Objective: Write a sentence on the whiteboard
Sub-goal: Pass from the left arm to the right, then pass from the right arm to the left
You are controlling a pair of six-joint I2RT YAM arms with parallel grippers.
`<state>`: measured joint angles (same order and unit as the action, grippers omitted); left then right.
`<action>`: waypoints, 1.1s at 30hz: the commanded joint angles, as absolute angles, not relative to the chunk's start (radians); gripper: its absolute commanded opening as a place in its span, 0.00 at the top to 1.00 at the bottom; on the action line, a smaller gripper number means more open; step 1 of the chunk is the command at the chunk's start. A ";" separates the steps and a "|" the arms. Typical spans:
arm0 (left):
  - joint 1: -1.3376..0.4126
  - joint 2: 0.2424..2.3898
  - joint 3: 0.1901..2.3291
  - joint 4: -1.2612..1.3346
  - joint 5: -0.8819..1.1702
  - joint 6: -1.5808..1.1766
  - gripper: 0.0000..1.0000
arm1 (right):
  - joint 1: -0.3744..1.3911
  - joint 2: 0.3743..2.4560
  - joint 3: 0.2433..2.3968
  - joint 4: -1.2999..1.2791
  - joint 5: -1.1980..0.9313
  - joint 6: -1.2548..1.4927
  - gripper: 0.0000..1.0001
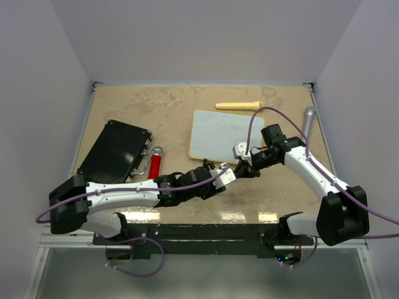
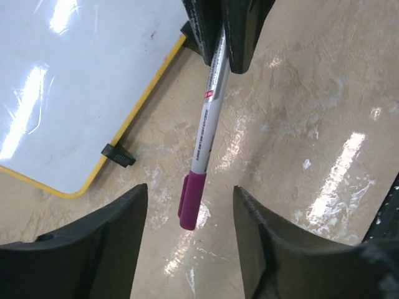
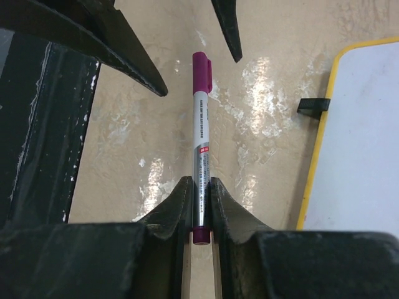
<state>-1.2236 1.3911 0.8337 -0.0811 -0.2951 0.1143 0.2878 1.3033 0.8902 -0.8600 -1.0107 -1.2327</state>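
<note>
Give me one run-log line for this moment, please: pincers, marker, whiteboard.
right pincer: shut on marker | left pincer: open, either side of cap | cap: on | whiteboard: no writing seen

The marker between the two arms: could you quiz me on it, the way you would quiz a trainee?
1. True or false: the right jaws are shut on the barrel of the marker.
2. Pick one. The marker's magenta cap is: A) off; B) on, lying between the open left jaws without touching them; C) out of sight in every view.
3. In a few words: what writing shows on the whiteboard?

Key:
1. True.
2. B.
3. None that can be read; the board looks blank.
</note>
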 commanded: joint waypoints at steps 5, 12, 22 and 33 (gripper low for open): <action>-1.089 1.106 0.718 0.089 -0.121 0.046 0.17 | 0.279 1.240 0.963 -0.940 -1.005 -1.285 1.00; -0.911 1.058 0.729 0.068 0.265 -0.132 0.10 | 0.272 1.157 0.910 -0.960 -1.037 -1.396 1.00; -0.795 1.195 0.715 0.155 0.664 -0.340 0.16 | 0.267 1.103 0.868 -1.008 -1.091 -1.546 1.00; -0.784 1.292 0.689 0.267 0.842 -0.407 0.31 | 0.258 1.085 0.879 -1.066 -1.163 -1.609 1.00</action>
<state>-0.7883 1.2690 0.6975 0.1818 0.7414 -0.3706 0.2661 1.1046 0.8707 -1.0245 -1.0920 -1.5574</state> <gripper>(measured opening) 0.707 0.149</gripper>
